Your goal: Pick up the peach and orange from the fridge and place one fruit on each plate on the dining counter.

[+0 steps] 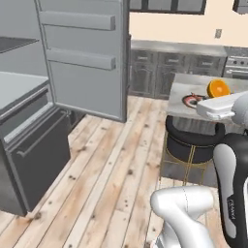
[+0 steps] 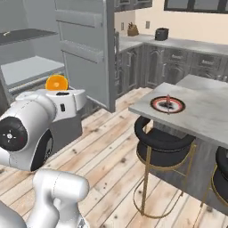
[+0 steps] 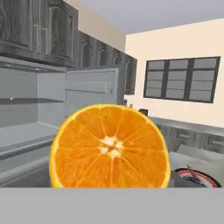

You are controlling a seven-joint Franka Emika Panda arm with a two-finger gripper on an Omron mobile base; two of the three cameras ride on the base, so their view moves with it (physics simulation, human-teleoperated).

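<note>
Seeing my gripper (image 1: 216, 99) clamped on the bright orange fruit (image 1: 218, 89), still well short of the red-rimmed round plate (image 2: 167, 104) near the grey stone counter's (image 2: 200, 116) edge.

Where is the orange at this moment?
The orange sits at the gripper's end, out of the fridge, carried in the air still away from the dining counter's plate.

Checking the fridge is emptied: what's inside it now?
The fridge stands open; its visible pale shelves look bare. The orange in the hand view and the arm hide its lower part.
</note>
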